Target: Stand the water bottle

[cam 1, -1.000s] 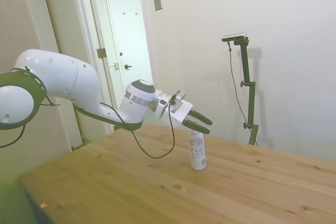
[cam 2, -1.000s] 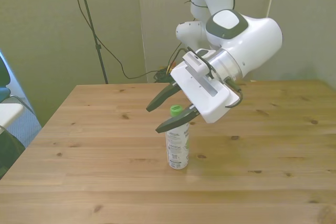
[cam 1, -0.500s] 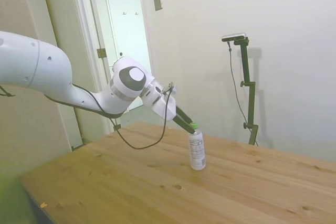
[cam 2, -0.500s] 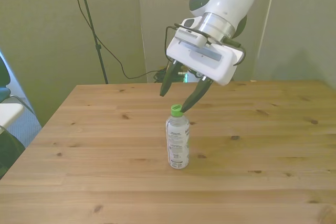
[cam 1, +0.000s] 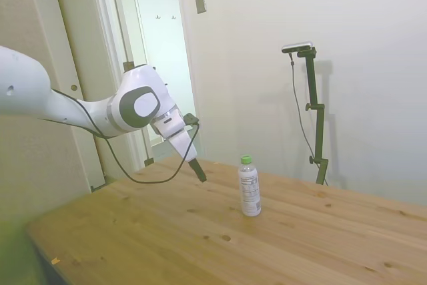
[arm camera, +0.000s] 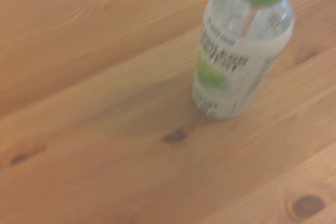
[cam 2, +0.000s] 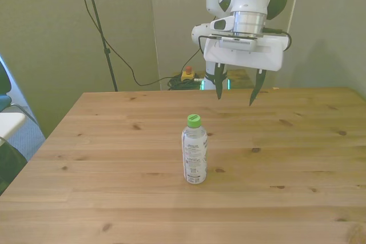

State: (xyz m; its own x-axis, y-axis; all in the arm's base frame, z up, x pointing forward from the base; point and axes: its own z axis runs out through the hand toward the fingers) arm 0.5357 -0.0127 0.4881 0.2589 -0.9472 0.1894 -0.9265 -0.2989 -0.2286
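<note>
The water bottle (cam 2: 194, 151) stands upright on the wooden table (cam 2: 103, 198), clear plastic with a green cap and a white printed label. It also shows in the side view, the water bottle (cam 1: 249, 187), and close up in the wrist view, the water bottle (arm camera: 239, 51). My gripper (cam 2: 234, 94) hangs open above the table, behind the bottle and a little toward the front view's right, with nothing between its fingers. In the side view the gripper (cam 1: 199, 173) is left of the bottle and well apart from it.
A doorway (cam 1: 157, 65) stands behind the arm in the side view. Cables and a small yellow box with a red button (cam 2: 186, 75) lie on the floor beyond the table's far edge.
The gripper, open around the bottle's cap a second ago, has drawn back away from the bottle. The bottle stays standing in the same spot.
</note>
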